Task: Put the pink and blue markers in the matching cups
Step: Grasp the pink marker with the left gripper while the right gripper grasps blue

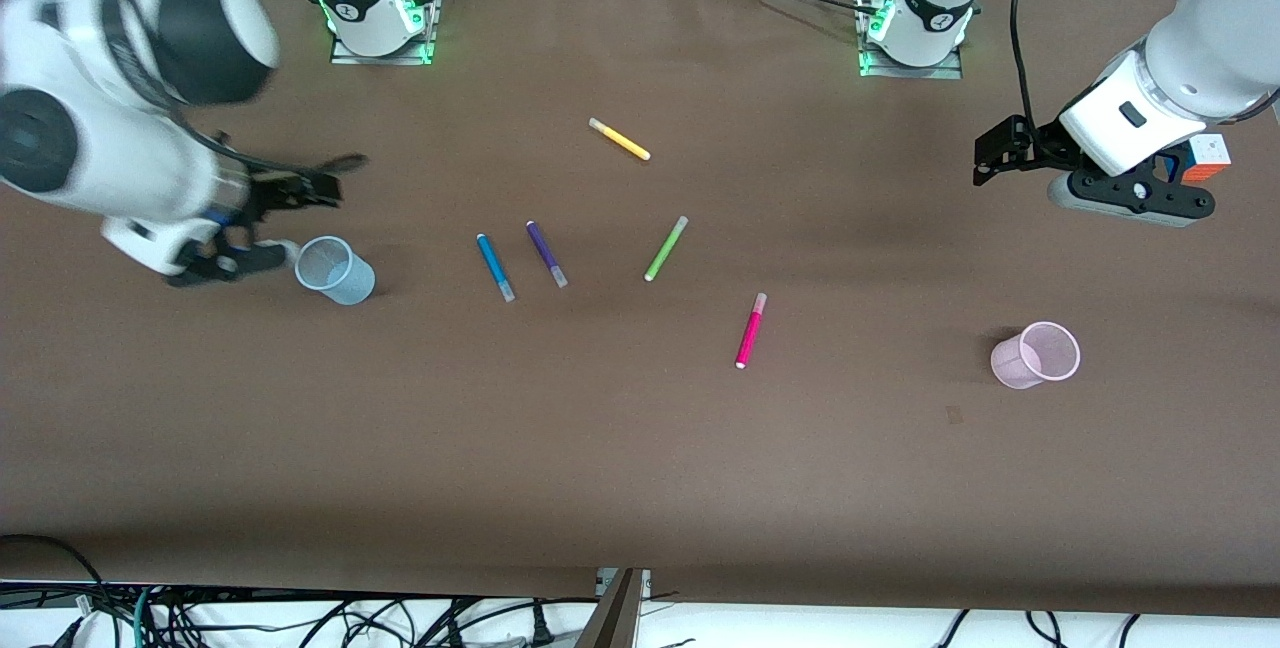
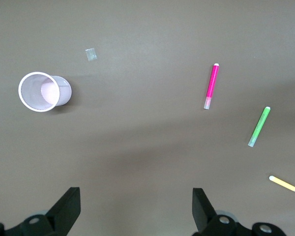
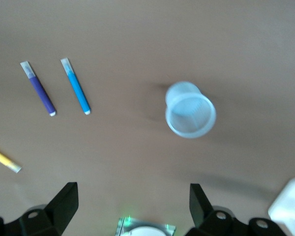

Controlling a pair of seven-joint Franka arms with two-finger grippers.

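Observation:
The blue marker [image 1: 495,267] lies mid-table beside a purple pen [image 1: 546,253]. The pink marker [image 1: 750,330] lies nearer the front camera, toward the left arm's end. The pale blue cup [image 1: 335,270] stands upright at the right arm's end, and the pale pink cup [image 1: 1036,355] at the left arm's end. My right gripper [image 1: 290,218] hovers open and empty beside the blue cup [image 3: 190,115]; its wrist view also shows the blue marker [image 3: 75,86]. My left gripper [image 1: 1000,158] hangs open and empty above the table; its wrist view shows the pink cup [image 2: 43,91] and pink marker [image 2: 211,86].
A green pen [image 1: 665,248] lies between the purple pen and the pink marker. A yellow pen [image 1: 619,139] lies farther from the front camera, toward the bases. A colour cube [image 1: 1207,158] sits by the left arm. A small scrap [image 1: 954,415] lies near the pink cup.

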